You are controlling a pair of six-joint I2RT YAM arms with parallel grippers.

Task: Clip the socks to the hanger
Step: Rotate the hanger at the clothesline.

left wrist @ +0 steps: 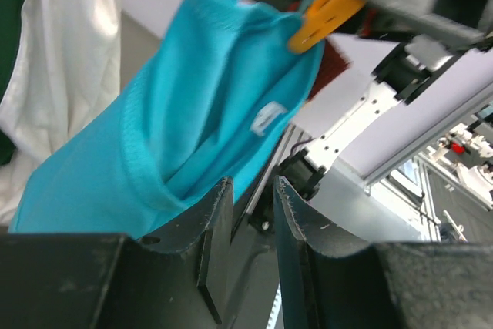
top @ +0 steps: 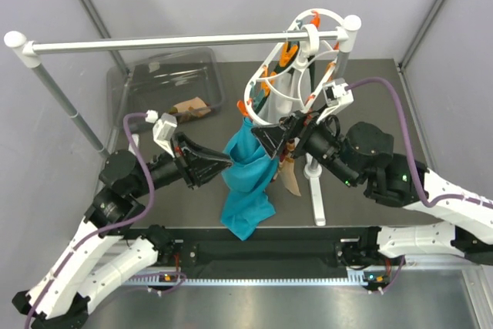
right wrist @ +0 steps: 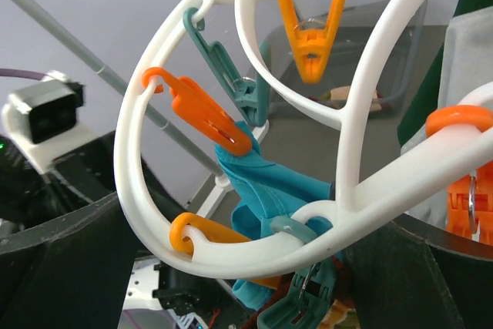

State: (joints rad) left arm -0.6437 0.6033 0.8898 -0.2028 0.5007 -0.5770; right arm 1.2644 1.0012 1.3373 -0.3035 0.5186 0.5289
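The white ring hanger (top: 302, 58) hangs from the rail at the back right, with orange and teal clips along its bars. A tan sock (top: 291, 180) with a dark red part (left wrist: 333, 67) dangles under its lower rim, and a striped bit (right wrist: 341, 313) shows beside a teal clip (right wrist: 308, 307). A second tan sock (top: 192, 105) lies in the bin. My left gripper (top: 228, 162) (left wrist: 253, 182) stands beside the hanging teal cloth (top: 248, 179), its jaws a narrow gap apart with nothing between. My right gripper (top: 271, 140) (right wrist: 254, 225) is open wide, with the hanger's rim (right wrist: 231, 256) crossing between its fingers.
A long white rail (top: 177, 41) on poles spans the back. A clear plastic bin (top: 139, 86) sits at the back left. The right pole's foot (top: 314, 175) stands near the sock. A white cloth (left wrist: 69, 59) and a dark green one (left wrist: 14, 5) also hang on the hanger.
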